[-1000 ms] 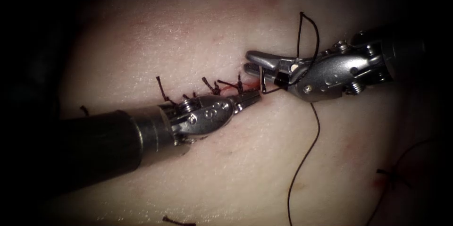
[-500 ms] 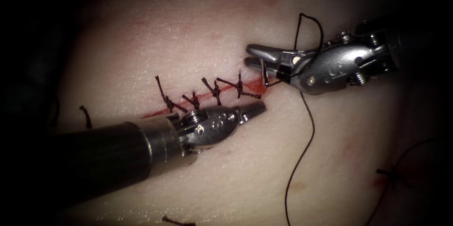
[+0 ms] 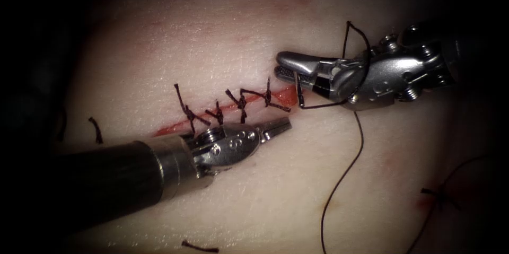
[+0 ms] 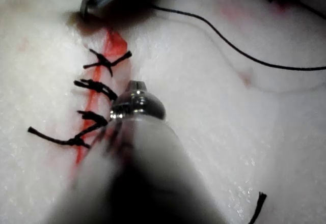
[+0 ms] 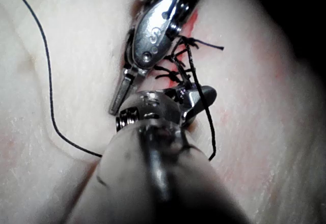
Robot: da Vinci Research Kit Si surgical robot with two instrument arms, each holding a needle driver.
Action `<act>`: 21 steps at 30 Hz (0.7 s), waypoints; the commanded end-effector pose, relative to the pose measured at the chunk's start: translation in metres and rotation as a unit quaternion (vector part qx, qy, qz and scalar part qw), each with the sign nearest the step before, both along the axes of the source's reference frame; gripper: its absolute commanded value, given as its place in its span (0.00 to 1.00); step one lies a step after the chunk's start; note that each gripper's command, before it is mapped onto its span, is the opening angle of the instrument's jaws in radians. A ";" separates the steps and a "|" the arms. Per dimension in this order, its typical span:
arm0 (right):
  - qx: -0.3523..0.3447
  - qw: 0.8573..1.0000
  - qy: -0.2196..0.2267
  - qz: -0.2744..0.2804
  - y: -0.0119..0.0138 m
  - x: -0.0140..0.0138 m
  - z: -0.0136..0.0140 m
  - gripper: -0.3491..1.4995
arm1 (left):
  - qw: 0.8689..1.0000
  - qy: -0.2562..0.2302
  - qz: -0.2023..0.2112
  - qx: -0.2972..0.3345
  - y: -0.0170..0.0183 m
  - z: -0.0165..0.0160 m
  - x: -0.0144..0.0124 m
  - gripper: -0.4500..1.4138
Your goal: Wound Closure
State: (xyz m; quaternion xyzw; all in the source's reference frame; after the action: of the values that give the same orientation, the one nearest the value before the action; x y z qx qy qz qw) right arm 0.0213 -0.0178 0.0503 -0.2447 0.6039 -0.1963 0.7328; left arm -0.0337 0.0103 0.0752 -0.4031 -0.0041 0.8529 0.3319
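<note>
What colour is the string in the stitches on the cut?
Dark, nearly black. The knotted stitches crossing the red cut show best in the endoscope view.

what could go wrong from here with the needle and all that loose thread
1. The right tool holds the needle between its jaws, tip hanging by the right end of the cut and not in the tissue; it might twist in the grip.
2. The thread loops over that tool's wrist and trails down the tissue, so it may snag.
3. The left tool, jaws shut on nothing, lies beside the stitches and could catch one.
</note>
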 end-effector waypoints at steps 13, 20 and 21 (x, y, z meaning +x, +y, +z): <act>0.084 0.995 0.029 0.043 0.0010 0.0005 -0.0004 0.00 | 1.000 -0.001 0.001 -0.003 -0.0007 0.0012 -0.0001 0.18; 0.131 0.989 0.014 0.070 0.0021 0.0005 -0.0002 0.00 | 1.000 0.000 0.001 -0.004 -0.0008 0.0013 0.0001 0.18; 0.131 0.989 0.014 0.070 0.0021 0.0005 -0.0002 0.00 | 1.000 0.000 0.001 -0.004 -0.0008 0.0013 0.0001 0.18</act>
State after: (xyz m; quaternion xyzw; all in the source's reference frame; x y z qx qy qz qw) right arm 0.0210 -0.0149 0.0498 -0.1855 0.6109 -0.0481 0.7681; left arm -0.0332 0.0092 0.0758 -0.4116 -0.0092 0.8512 0.3256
